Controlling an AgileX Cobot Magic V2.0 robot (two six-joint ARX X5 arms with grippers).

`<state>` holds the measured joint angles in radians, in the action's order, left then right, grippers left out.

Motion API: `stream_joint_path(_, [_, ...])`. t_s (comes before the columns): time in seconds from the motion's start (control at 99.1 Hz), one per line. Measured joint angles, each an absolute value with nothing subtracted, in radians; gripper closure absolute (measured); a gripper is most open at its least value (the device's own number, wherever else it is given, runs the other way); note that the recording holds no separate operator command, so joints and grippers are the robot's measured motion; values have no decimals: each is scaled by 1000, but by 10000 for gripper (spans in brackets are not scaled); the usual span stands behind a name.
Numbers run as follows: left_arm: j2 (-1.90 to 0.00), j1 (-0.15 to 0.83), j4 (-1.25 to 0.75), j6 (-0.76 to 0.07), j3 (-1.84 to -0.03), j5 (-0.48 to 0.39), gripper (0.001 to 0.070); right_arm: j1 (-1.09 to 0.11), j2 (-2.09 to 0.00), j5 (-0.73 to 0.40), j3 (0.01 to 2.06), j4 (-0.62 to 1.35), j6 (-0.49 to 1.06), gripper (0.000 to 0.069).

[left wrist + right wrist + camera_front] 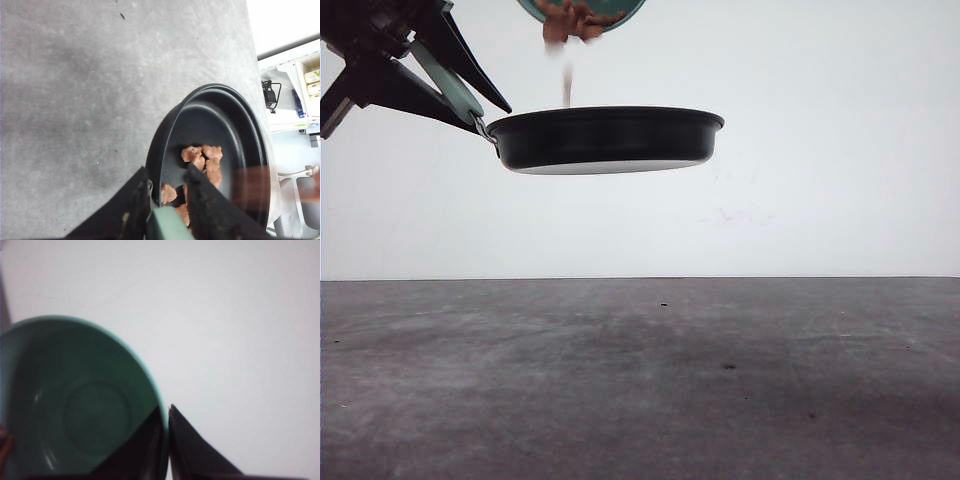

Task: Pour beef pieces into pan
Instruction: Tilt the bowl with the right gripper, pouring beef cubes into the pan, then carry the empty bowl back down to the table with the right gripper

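A teal bowl (75, 405) sits tilted with its rim pinched between the fingers, its inside smooth and dark green. Below the fingers spreads a grey, mottled table (640, 380) with a few small dark specks. Behind it stands a plain white wall (820, 150), and past the table's edge a white shelf (295, 75) holds small items.
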<state>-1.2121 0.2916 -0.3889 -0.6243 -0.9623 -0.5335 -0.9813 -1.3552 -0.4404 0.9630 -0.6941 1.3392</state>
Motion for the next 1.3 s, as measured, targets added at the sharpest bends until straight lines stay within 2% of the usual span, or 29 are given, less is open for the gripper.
stream_joint_path(0.414, [-1212, 286, -390, -624, -962, -533, 605, -964, -1355, -445, 963, -770, 1315, 680])
stream_joint_path(0.525, [-1212, 285, -390, -624, -962, -532, 605, -943, -1355, -496, 963, -749, 1167, 679])
stream_joint_path(0.595, [-1212, 286, -390, -622, -962, -532, 605, -918, -1350, -554, 963, -679, 1009, 679])
stream_joint_path(0.656, [-1212, 286, -392, -620, -962, -532, 605, -887, -1335, -547, 963, -560, 850, 679])
stream_joint_path(0.807, [-1212, 286, -393, -615, -962, -530, 606, -797, -1262, -378, 963, -238, 382, 679])
stream_joint_path(0.928, [-1212, 286, -393, -597, -962, -514, 606, -710, -1225, -177, 963, -101, 55, 679])
stream_joint_path(1.009, [-1212, 285, -393, -583, -962, -504, 606, -637, -1202, -80, 963, -44, -120, 679])
stream_joint_path(1.16, [-1212, 286, -393, -555, -962, -500, 606, -421, -1166, 89, 963, 125, -374, 679])
stream_joint_path(1.231, [-1212, 286, -393, -541, -962, -487, 606, -296, -1183, 178, 964, 258, -434, 679])
stream_joint_path(1.302, [-1212, 286, -393, -533, -962, -480, 607, -200, -1227, 195, 964, 395, -449, 679])
